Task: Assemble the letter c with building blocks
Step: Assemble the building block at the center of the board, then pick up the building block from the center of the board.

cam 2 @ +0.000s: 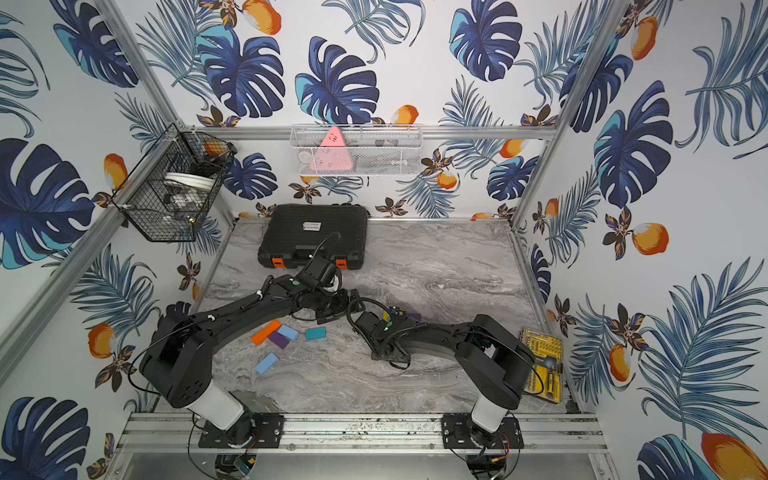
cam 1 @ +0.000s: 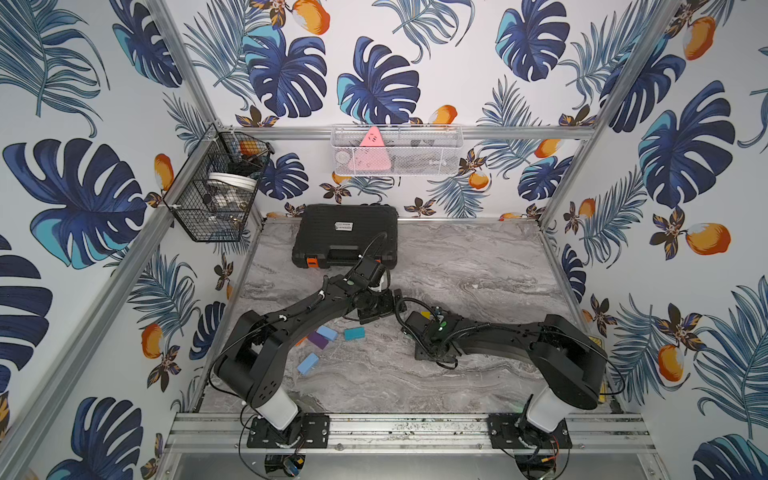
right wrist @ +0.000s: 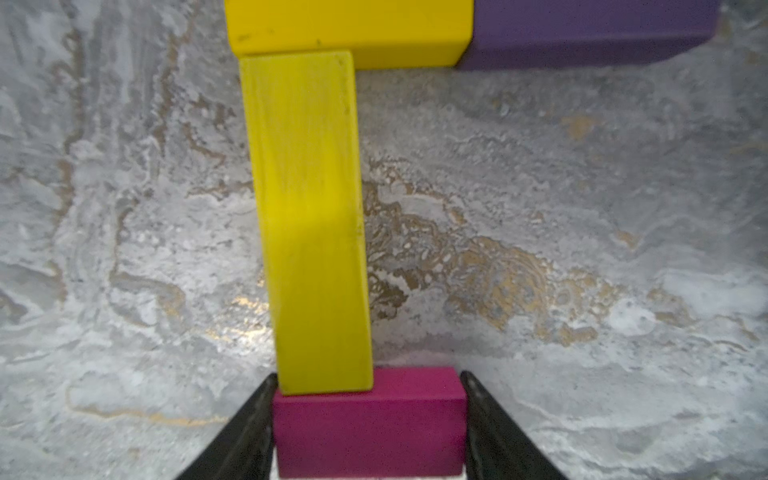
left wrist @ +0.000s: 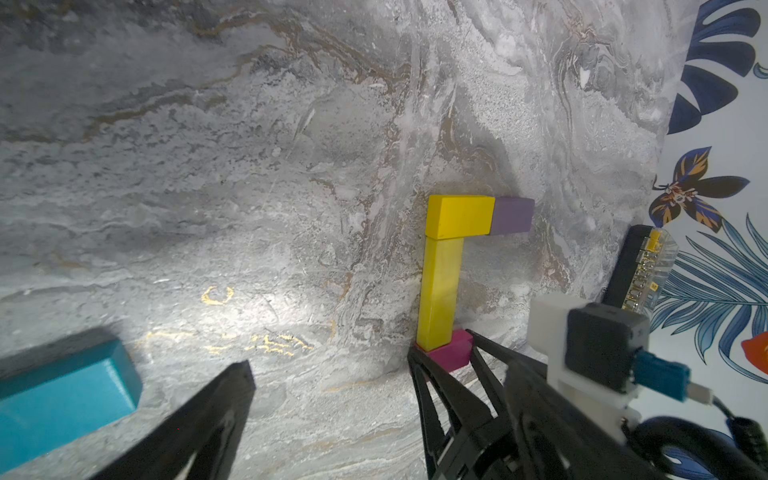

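Now the right tool (right wrist: 368, 376) clamps the magenta block (right wrist: 370, 432) touching the long yellow block (right wrist: 307, 216); left tool (cam 1: 374, 309) apart.

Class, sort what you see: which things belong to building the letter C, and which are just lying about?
Job: long yellow block, short yellow block, placed purple block, magenta block in the right hand; loose: teal block, orange block, second purple block, two light blue blocks.
Lying about: black case, yellow bit set, black wire basket, white mesh basket.
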You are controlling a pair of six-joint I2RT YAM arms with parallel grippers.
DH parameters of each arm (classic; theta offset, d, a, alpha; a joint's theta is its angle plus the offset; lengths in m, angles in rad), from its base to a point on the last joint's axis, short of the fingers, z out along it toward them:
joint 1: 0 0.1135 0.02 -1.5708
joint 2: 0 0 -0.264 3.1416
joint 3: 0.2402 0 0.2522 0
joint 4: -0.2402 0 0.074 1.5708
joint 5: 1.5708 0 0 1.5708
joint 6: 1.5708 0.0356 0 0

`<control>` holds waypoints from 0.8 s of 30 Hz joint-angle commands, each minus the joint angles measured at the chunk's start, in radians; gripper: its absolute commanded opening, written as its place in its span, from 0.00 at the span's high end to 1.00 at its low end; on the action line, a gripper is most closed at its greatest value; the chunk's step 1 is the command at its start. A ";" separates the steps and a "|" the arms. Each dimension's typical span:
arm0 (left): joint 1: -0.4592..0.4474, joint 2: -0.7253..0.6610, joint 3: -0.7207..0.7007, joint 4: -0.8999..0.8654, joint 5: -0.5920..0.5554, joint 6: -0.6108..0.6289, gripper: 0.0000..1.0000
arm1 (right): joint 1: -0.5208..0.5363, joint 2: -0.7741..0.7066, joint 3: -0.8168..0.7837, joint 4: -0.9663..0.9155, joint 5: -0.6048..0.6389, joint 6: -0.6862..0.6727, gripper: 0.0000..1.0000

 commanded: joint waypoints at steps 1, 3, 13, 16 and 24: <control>0.001 -0.002 -0.001 0.011 0.004 -0.002 0.01 | -0.002 0.009 -0.004 -0.035 0.006 -0.002 0.29; 0.001 -0.003 -0.001 0.012 0.004 -0.002 0.01 | -0.001 0.000 -0.003 -0.034 0.002 -0.011 0.24; 0.144 -0.037 -0.004 -0.018 0.040 0.021 0.01 | -0.001 -0.089 0.093 -0.061 -0.092 -0.185 0.15; 0.274 -0.062 -0.014 -0.034 0.085 0.037 0.01 | 0.000 -0.015 0.208 -0.070 -0.131 -0.244 0.15; 0.558 -0.088 -0.008 -0.081 0.098 0.060 0.01 | 0.036 0.282 0.578 -0.139 -0.151 -0.233 0.12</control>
